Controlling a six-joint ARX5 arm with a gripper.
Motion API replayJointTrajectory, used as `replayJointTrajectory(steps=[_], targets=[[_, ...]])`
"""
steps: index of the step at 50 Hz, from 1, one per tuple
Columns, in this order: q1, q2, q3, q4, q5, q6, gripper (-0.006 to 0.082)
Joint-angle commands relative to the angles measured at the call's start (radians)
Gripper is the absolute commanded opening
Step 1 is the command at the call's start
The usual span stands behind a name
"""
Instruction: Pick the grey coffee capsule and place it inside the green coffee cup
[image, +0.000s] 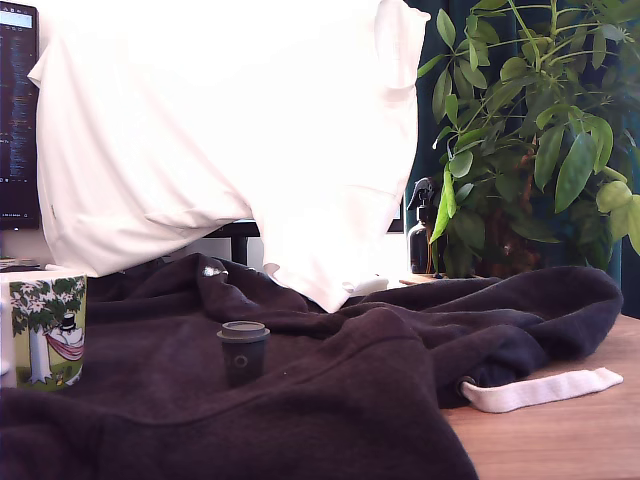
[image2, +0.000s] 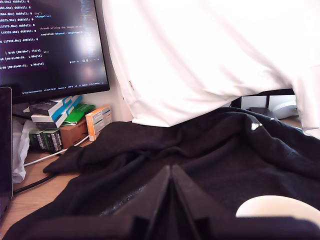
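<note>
The monitor (image2: 50, 45) shows terminal lines, seemingly including "completed(futures)" and "dt#foll: 0"; the rest blurs.

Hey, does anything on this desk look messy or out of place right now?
Yes. A dark hoodie lies rumpled over the wooden desk, and the grey coffee capsule and the green coffee cup stand upright on its uneven folds. Nothing looks spilled or damaged.

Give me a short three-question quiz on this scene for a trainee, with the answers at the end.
1. The grey coffee capsule stands on: A) bare wood, B) a dark garment, C) a plate.
2. True or false: the end effector is gripping the capsule.
3. Fill in: in the exterior view, the green coffee cup sits to the capsule's ____.
Key: 1 B; 2 false; 3 left.
</note>
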Motion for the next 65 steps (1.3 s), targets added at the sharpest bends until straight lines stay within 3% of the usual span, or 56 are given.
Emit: replayJointTrajectory(steps=[1, 13, 20, 29, 41, 53, 65], targets=[[-0.001, -0.010, -0.043, -0.018, 0.100, -0.064, -0.0024], [-0.001, -0.010, -0.042, -0.010, 0.135, -0.098, -0.0024], [-0.002, -0.010, -0.031, 0.032, 0.290, -0.119, -0.0024], [-0.004, -0.010, 0.043, 0.046, 0.397, -0.266, -0.0024], [-0.004, 0.072, 0.179, 0.003, 0.658, -0.258, -0.0024], [-0.004, 0.320, 0.352, -0.121, 0.903, -0.030, -0.0024], [-0.038, 0.638, 0.580, -0.327, 0.984, 0.269, -0.0024]])
